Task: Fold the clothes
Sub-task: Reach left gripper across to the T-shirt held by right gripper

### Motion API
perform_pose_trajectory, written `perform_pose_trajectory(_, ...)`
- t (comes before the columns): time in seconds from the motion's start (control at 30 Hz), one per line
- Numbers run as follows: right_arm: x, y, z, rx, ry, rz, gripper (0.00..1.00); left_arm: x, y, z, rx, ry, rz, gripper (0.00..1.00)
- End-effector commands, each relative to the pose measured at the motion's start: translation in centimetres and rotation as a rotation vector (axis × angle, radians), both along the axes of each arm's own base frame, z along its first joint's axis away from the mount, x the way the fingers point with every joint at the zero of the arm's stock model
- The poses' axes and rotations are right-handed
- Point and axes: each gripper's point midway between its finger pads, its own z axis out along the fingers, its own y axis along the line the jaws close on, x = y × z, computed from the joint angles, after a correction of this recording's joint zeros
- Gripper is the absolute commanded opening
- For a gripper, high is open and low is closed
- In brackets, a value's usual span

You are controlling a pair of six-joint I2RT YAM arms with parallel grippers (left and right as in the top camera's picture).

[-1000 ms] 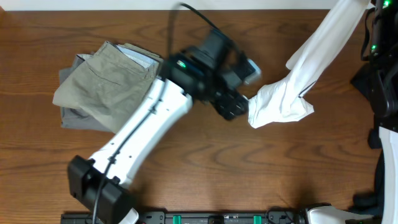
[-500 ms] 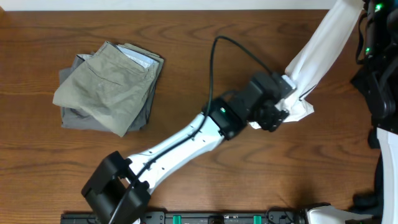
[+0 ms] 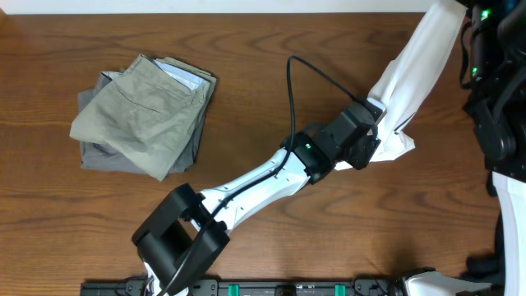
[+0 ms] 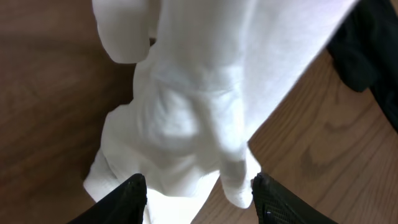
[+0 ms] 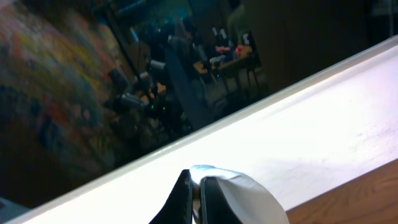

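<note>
Holding, right gripper point(image 5: 194, 186): the fingers are pressed together on a pinch of the white shirt point(image 5: 239, 190), as the right wrist view shows.
Gap, left gripper point(image 4: 200, 194): the fingers point(image 4: 134, 194) stand well apart, one on each side of the shirt's lower bunch. Cloth lies between them, but they do not look pinched on it.
Left arm, from overhead: the gripper is at the shirt's low end, and the white arm reaches in from the near edge of the table point(image 3: 271, 49).
Shirt: it is stretched like a twisted rope. It runs from the far right corner, where the right gripper lifts it, down to a crumpled end resting on the wood. No print shows, and I cannot tell hem from sleeve or collar.
Trousers point(image 3: 140, 115): a folded khaki and grey pile at the left, well apart from the shirt and the right arm.
Step in hand: this looks like the opening-out stage, with a second hold being taken so the shirt can be spread flat. No fold is made yet, so the task looks barely begun.
Next move calls for: closing the left fingers on one edge or corner only, not the whole bunch. The two grips should then draw apart so the cloth untwists and can be laid flat on the bare wood between trousers and right arm.
Risk: a grab through several layers would likely leave the shirt twisted when pulled.
</note>
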Motion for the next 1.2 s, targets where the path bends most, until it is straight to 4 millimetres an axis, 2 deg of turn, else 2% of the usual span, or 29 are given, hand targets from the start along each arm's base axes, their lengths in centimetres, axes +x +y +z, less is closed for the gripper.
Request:
perform_pose_trajectory(0.0,-0.2,0.7,-0.1,-0.017,0.012,0.014,0.01,-1.0,-0.7,-0.7,-0.012,0.053,0.017,0.58)
perform_pose_trajectory(0.27,-0.1,0.8,-0.7,-0.024,0.037,0.017,0.01,-3.3,-2.6,-0.3,-0.038,0.055,-0.013,0.58)
perform_pose_trajectory(0.4,-0.2,1.1,-0.8,-0.025,0.041,0.025,0.01,-2.8,-2.4,-1.0,-0.011,0.03,0.046,0.58)
perform_pose_trajectory(0.57,-0.6,2.5,-0.4,-0.022,0.029,0.065,0.01,-1.9,-2.2,-1.9,0.011,0.002,0.086,0.57)
perform_pose_trajectory(0.73,-1.9,3.5,0.5,-0.016,0.005,0.101,0.01,-1.0,-1.8,-1.6,0.018,-0.029,0.124,0.57)
perform_pose_trajectory(0.93,-3.5,3.6,1.5,-0.009,-0.019,0.12,0.01,-1.0,-1.9,-1.5,0.01,-0.033,0.124,0.57)
perform_pose_trajectory(1.1,-4.7,3.9,2.3,0.0,-0.044,0.141,0.01,-0.9,-2.1,-1.2,-0.002,-0.039,0.124,0.49)
perform_pose_trajectory(1.17,-5.2,4.0,2.7,0.004,-0.055,0.148,0.01,-0.8,-2.2,-1.1,-0.009,-0.043,0.124,0.48)
